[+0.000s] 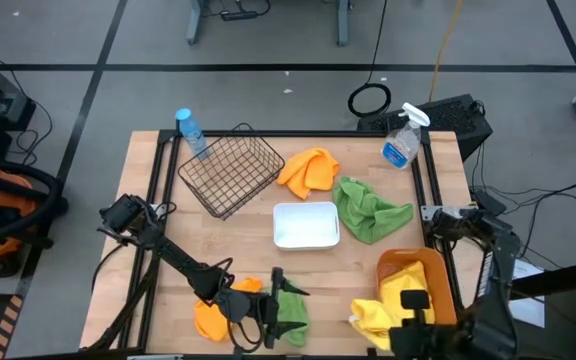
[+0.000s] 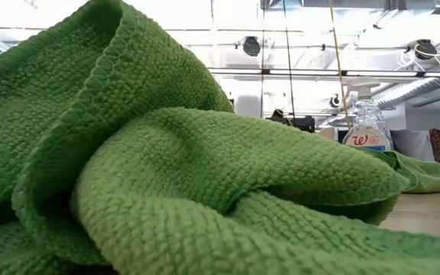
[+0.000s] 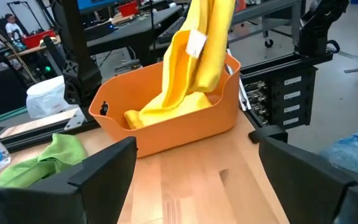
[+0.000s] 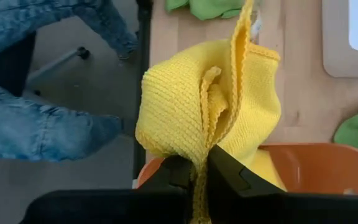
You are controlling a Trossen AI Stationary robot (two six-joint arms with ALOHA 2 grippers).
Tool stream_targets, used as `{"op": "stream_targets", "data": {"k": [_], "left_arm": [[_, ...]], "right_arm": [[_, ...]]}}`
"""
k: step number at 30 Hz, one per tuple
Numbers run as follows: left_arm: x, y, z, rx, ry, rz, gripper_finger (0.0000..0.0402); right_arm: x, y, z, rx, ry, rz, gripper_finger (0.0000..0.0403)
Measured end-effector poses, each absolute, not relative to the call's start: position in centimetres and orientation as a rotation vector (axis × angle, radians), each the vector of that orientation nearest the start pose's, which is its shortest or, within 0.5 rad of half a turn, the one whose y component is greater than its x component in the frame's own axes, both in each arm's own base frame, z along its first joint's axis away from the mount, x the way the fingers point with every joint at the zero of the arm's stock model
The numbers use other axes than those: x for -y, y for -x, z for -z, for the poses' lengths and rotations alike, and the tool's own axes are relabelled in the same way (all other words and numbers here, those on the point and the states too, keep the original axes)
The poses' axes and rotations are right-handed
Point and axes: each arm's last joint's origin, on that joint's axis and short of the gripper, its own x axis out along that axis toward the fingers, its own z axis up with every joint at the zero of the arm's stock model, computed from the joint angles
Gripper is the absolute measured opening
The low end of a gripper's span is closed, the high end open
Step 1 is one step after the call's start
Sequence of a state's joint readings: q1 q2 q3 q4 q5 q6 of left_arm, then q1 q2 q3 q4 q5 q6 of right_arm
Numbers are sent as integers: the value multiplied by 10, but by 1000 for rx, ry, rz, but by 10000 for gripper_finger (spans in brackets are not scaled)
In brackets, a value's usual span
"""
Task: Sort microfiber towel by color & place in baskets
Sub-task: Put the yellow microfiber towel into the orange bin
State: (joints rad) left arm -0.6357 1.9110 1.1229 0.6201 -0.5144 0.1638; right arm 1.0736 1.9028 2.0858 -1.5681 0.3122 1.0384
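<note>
At the table's near edge, around six o'clock, the left gripper (image 1: 268, 325) hung with its fingers spread wide and nothing between them, an orange towel (image 1: 211, 318) and a green towel (image 1: 290, 312) lying crumpled right at its tip. At about four o'clock the right gripper (image 4: 199, 176) was clenched on a yellow towel (image 4: 211, 99), which dangled in soft, ribbed folds over the orange tub (image 3: 166, 121). The likeliest slip from here, by my reckoning: let go too early, the hanging cloth could catch the tub's rim and slide out toward the floor, where a person's jeans-clad legs showed. Farther in, at the centre, sat the empty white tray (image 1: 306, 225), with another green towel (image 1: 370, 208) bunched at three o'clock of it. Beyond, an orange towel (image 1: 308, 170) lay beside the black wire basket (image 1: 231, 170) at eleven o'clock, and a clear spray bottle (image 1: 402, 143) stood at one o'clock.
</note>
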Motion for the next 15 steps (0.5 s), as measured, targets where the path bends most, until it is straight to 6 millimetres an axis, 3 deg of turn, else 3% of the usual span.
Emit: {"op": "stream_targets", "data": {"k": [6, 15], "left_arm": [[236, -342, -205, -131, -254, 143, 342], [235, -343, -205, -131, -254, 141, 342]], "right_arm": [[-306, -157, -347, -1310, -5, 20, 16], [-289, -138, -281, -1537, 11, 292, 16]]}}
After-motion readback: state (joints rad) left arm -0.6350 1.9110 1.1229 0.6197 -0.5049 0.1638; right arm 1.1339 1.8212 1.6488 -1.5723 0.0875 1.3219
